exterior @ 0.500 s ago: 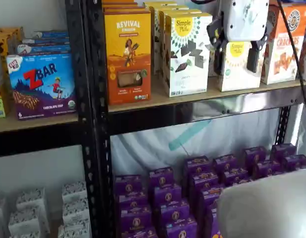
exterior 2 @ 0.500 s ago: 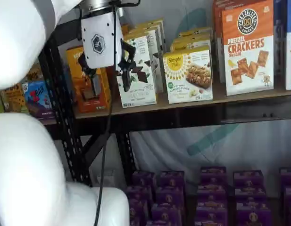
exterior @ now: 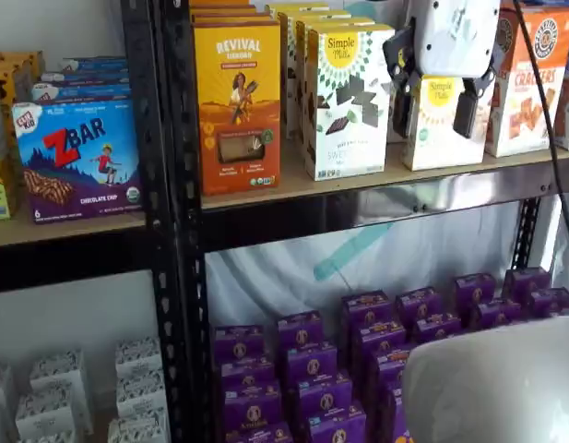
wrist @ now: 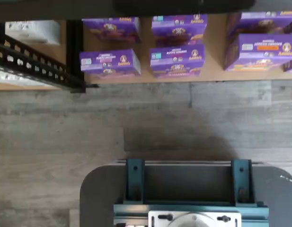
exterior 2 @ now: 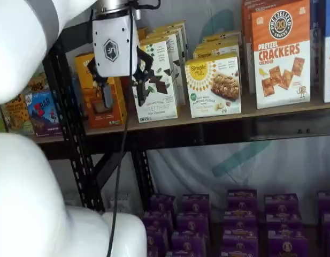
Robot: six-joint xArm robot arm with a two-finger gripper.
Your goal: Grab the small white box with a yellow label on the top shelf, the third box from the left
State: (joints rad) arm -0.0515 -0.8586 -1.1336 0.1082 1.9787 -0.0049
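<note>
The small white box with a round yellow label stands on the top shelf, between a taller white box and an orange cracker box. It also shows in a shelf view. My gripper hangs in front of the shelf at the small white box's height, open, with a plain gap between its two black fingers and nothing in them. It stands out from the shelf, apart from the box. In a shelf view the gripper lines up with the boxes further left. The wrist view does not show the small white box.
An orange Revival box and a taller white box with chocolate pieces stand left of it, and a pretzel crackers box stands right. Several purple boxes fill the lower shelf. A black upright divides the shelves. My white arm fills the near left.
My gripper is at about the same height and stays open. The boxes have not moved.
</note>
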